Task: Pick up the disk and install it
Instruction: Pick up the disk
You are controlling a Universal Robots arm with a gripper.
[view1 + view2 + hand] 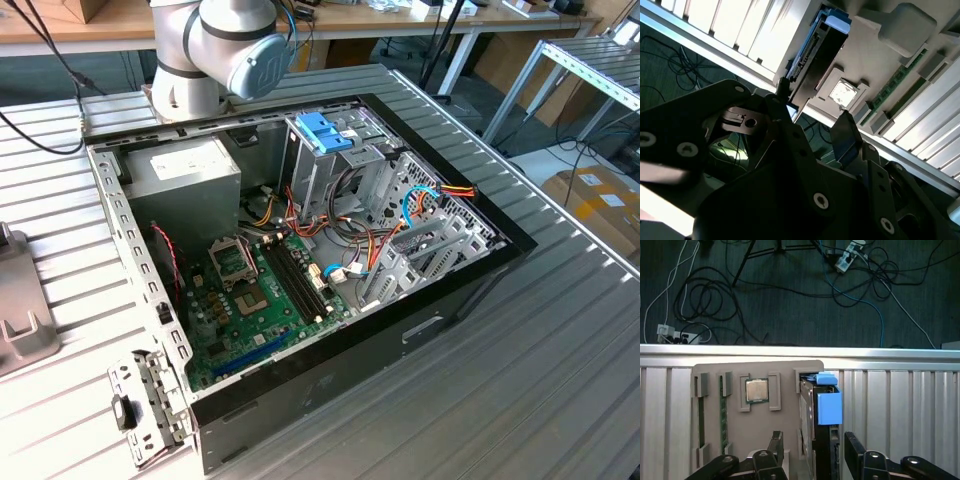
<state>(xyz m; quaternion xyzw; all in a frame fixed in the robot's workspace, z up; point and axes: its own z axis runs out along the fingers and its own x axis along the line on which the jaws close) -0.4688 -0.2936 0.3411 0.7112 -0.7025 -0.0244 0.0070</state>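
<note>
The disk point(829, 407) stands on edge in a slot of a beige holder plate point(785, 372), its blue plastic rail facing the first wrist camera and its dark body below. My gripper point(814, 450) is open just above it. One dark finger point(776, 444) is on one side of the disk and the other finger point(852, 450) on the other, both apart from it. The second wrist view shows the disk point(815, 50) edge-on with its connector row, beyond the gripper point(812, 117).
The holder also carries a processor chip point(756, 390) and memory sticks point(700, 410). Cables lie on the floor past the table edge point(800, 352). In the exterior view an open computer case point(330, 360) holds a motherboard point(260, 290), a grey power supply point(185, 175) and a blue-topped drive cage point(325, 135).
</note>
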